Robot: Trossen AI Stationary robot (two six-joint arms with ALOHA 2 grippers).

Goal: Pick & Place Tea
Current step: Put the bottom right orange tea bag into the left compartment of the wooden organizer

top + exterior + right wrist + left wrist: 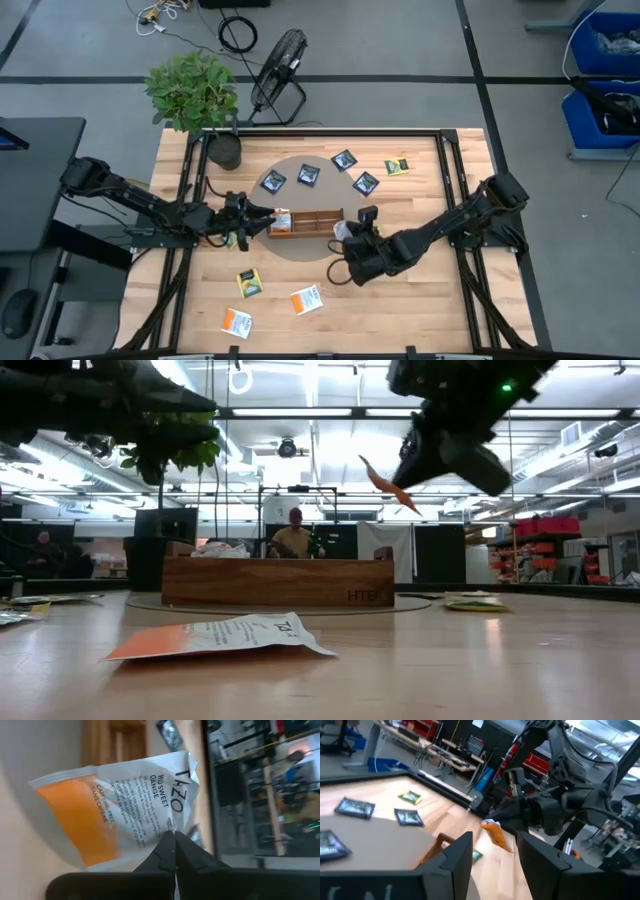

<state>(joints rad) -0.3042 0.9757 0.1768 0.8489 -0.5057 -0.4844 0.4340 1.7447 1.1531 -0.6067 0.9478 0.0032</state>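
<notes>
The long wooden tray (312,219) lies on a grey round mat. My right gripper (174,838) is near its right end (346,232), shut on an orange-and-white tea sachet (115,810), which the low view shows in the air (384,484). My left gripper (268,218) hovers open at the tray's left end with nothing between its fingers (465,855). An orange-and-white sachet (282,220) sits at that end. Several navy sachets (308,175) and a yellow-green one (397,166) lie flat on the far side. My right gripper pinches the sachet's white end by its edge (168,824) between its two fingertips. The fingers slant down from the table's right side. The sachet sticks out ahead of them, tilted and lifted clear of table and tray.
On the near side lie a yellow-green sachet (249,283) and two orange-and-white ones (307,299) (237,322). A potted plant (224,150) stands at the table's far left corner. A person (293,536) sits beyond the table.
</notes>
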